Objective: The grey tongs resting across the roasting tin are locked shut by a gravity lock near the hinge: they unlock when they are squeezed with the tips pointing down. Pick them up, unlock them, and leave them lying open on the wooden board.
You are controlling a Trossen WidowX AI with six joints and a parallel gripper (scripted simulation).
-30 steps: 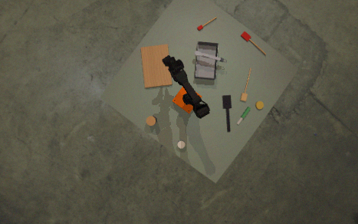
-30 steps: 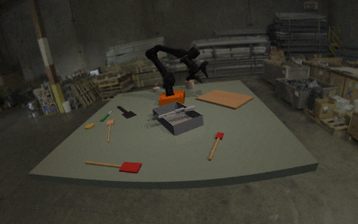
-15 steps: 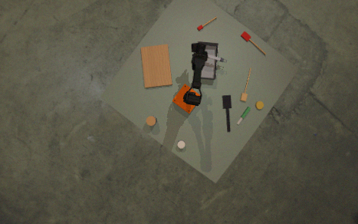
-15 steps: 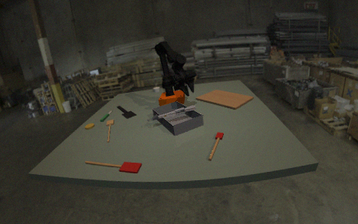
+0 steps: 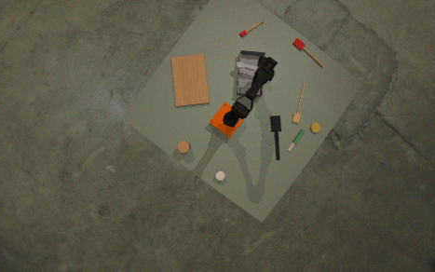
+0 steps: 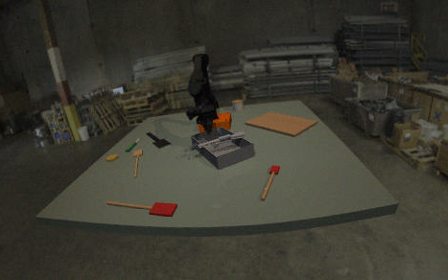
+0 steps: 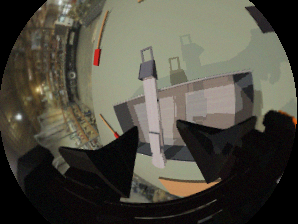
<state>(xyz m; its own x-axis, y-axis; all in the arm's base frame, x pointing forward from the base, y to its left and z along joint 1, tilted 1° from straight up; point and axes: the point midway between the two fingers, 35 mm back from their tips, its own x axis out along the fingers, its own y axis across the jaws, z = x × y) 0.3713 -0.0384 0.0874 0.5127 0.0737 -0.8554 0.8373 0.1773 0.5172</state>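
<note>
The grey tongs [image 5: 247, 66] [image 6: 224, 139] [image 7: 153, 112] rest across the roasting tin [image 5: 252, 53] [image 6: 234, 157] [image 7: 244, 86]. They look closed. Their dark hinge block with a pull ring sticks out past one long side of the tin, and their tips reach past the other. My gripper [image 6: 208, 128] [image 7: 157, 126] is open and empty, above the tin. In the wrist view its fingers stand on either side of the tongs' line, nearer the tips in the picture. From above, the arm hides the hinge end. The wooden board [image 5: 190, 80] [image 6: 282, 123] [image 7: 187, 187] lies flat, apart from the tin.
A black spatula [image 5: 276, 124] [image 6: 161, 143], a green-handled tool [image 5: 298, 137] and a yellow disc [image 5: 316, 128] lie beyond the tin. Two red-headed tools [image 5: 299, 45] [image 6: 274, 170] and a wooden-headed tool [image 5: 296, 117] lie around. Two round containers [image 5: 183, 146] [image 5: 220, 175] stand behind the orange base [image 5: 221, 120].
</note>
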